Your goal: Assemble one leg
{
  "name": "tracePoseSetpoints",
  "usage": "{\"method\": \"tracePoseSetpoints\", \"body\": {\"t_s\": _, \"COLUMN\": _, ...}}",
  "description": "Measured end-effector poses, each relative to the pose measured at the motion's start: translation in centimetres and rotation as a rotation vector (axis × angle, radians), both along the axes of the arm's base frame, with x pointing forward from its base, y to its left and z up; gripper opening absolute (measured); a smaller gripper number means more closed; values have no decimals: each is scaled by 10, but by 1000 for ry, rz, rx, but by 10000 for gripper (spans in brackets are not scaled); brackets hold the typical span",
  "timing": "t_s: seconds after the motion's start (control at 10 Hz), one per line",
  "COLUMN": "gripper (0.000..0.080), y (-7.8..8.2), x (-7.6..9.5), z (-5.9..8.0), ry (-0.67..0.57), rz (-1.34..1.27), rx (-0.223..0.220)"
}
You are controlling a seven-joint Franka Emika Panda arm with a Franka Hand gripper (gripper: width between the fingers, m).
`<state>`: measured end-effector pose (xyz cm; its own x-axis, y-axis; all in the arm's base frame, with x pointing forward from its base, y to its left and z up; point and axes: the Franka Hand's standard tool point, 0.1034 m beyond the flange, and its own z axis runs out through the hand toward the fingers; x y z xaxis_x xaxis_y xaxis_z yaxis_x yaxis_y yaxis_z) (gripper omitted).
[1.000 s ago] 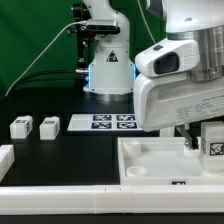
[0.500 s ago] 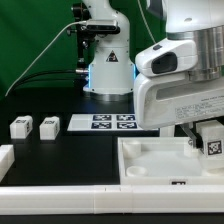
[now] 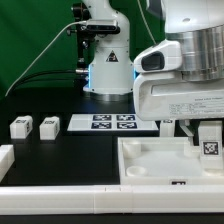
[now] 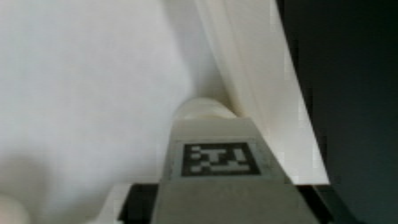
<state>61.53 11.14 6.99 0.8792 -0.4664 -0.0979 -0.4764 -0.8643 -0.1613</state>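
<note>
My gripper (image 3: 207, 138) is shut on a leg (image 3: 209, 143), a small white post with a black-and-white tag, held upright over the right side of the large white recessed panel (image 3: 150, 160). In the wrist view the leg (image 4: 217, 140) runs out from between my dark fingers (image 4: 146, 203), and its far end sits against the panel's raised rim (image 4: 249, 70) at a corner. My gripper (image 4: 222, 204) grips the leg's near end. Two more legs (image 3: 20, 127) (image 3: 48, 126) lie on the black table at the exterior view's left.
The marker board (image 3: 112, 122) lies flat behind the panel. Another white part (image 3: 5, 157) shows at the exterior view's left edge. The robot base (image 3: 108, 70) stands at the back. A white ledge (image 3: 60, 195) runs along the front.
My gripper and the held leg have turned in place. The loose legs have not moved.
</note>
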Motion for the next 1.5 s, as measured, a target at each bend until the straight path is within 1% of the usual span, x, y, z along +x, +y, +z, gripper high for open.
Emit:
{"method": "tracePoseSetpoints", "body": {"t_s": 0.3, "gripper": 292, "y": 0, "x": 0, "z": 0, "ry": 64, "rz": -335, "rx": 9}}
{"method": "tracePoseSetpoints", "body": {"t_s": 0.5, "gripper": 292, "y": 2, "x": 0, "z": 0, "ry": 122, "rz": -626, "rx": 11}}
{"method": "tracePoseSetpoints", "body": {"t_s": 0.8, "gripper": 293, "y": 7, "x": -1, "z": -1, "ry": 214, "rz": -1019, "rx": 33}}
{"method": "tracePoseSetpoints", "body": {"t_s": 1.0, "gripper": 295, "y": 8, "x": -1, "z": -1, "ry": 230, "rz": -1086, "rx": 32}}
{"method": "tracePoseSetpoints", "body": {"t_s": 1.1, "gripper": 295, "y": 9, "x": -2, "z": -1, "ry": 228, "rz": -1073, "rx": 32}}
{"method": "tracePoseSetpoints", "body": {"t_s": 1.2, "gripper": 466, "y": 10, "x": -2, "z": -1, "ry": 222, "rz": -1044, "rx": 32}}
{"method": "tracePoseSetpoints", "body": {"t_s": 1.3, "gripper": 606, "y": 10, "x": -2, "z": -1, "ry": 210, "rz": -991, "rx": 33}}
{"method": "tracePoseSetpoints", "body": {"t_s": 1.4, "gripper": 636, "y": 11, "x": -2, "z": -1, "ry": 203, "rz": -956, "rx": 33}}
{"method": "tracePoseSetpoints", "body": {"t_s": 1.5, "gripper": 636, "y": 10, "x": -2, "z": -1, "ry": 183, "rz": -863, "rx": 32}}
